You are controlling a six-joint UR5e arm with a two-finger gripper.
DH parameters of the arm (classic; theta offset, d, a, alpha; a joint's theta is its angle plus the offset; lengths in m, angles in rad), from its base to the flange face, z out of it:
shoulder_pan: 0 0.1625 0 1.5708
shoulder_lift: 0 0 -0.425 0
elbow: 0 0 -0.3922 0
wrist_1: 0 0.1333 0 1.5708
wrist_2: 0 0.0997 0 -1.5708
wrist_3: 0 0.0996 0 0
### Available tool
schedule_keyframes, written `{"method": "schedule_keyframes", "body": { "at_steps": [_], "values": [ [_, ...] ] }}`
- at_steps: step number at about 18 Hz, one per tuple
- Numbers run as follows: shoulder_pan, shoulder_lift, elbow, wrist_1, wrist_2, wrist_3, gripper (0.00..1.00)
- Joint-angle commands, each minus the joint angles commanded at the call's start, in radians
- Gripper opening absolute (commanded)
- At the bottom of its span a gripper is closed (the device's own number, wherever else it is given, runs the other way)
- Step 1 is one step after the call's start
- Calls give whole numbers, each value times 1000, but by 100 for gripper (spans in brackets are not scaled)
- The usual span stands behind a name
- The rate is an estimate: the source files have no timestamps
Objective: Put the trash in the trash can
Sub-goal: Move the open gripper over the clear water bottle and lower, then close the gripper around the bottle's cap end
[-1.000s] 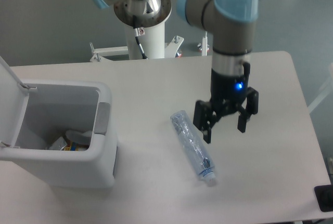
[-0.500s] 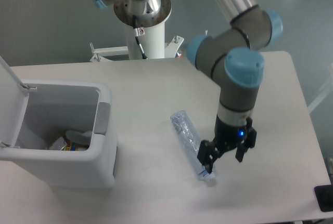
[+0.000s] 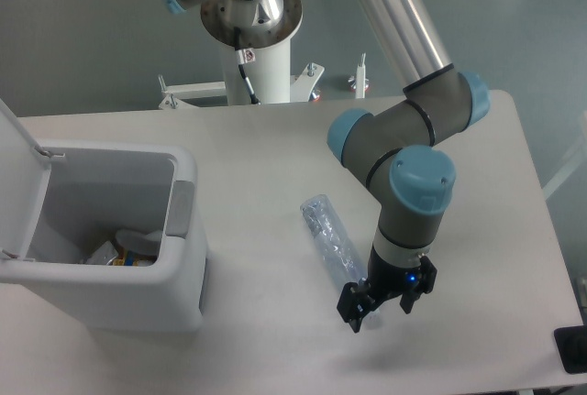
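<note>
The trash in view is a crushed clear bluish plastic bottle lying slantwise on the white table, right of the trash can. Its near, lower end is hidden behind my gripper, which has come down low over that end. The black fingers are spread on either side of it, so the gripper is open. The trash can is a large white boxy bin at the left with its flip lid raised and a grey tab on the right rim.
Colourful scraps lie in the bottom of the bin. The robot's white base column stands at the back edge of the table. A black object sits at the front right corner.
The gripper has moved down and toward the front, from beside the bottle's middle to its near end, which it now covers. The bottle has not moved.
</note>
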Motion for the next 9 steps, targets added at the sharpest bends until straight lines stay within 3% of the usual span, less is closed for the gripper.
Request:
{"method": "schedule_keyframes", "body": {
  "at_steps": [9],
  "values": [
    [-20, -42, -9, 26, 115, 0, 100]
  ]
}}
